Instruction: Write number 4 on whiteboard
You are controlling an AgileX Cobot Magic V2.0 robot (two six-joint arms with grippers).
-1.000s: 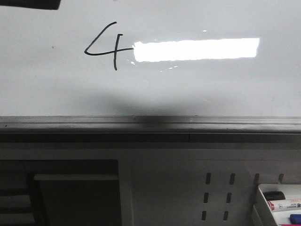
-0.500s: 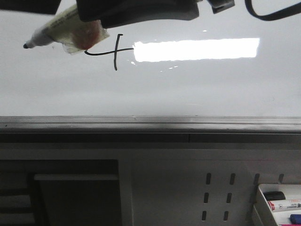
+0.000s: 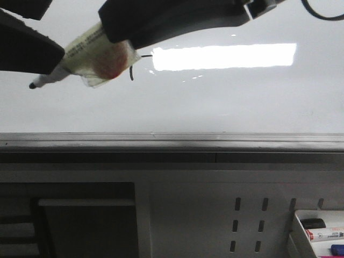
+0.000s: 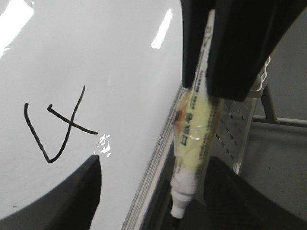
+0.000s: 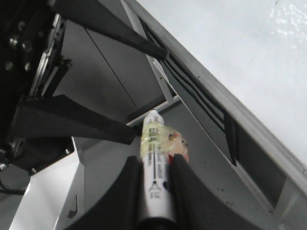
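The number 4 (image 4: 60, 127) is already drawn on the whiteboard (image 3: 215, 102): slanted stroke, crossbar and short upright all show in the left wrist view; in the front view only the foot of the upright and the tip of the bar peep out at about 3 o'clock from the tape wad on the marker (image 3: 80, 56), which covers the rest; by my reading the writing is done and what remains is lifting the pen clear and perhaps parking it.

The marker lies slanted, its black tip pointing toward 8 o'clock in the front view, over the board below and to the left of the digit; I cannot tell if it touches. The right gripper (image 5: 156, 179) is clamped on the marker's barrel, a finger pressed to each side. The left gripper (image 4: 151, 189) stands wide apart and holds nothing; the marker hangs between its fingers without touching either.

At 5 o'clock, under the board's grey rail (image 3: 172, 141), a tray (image 3: 299, 236) holds spare pens.
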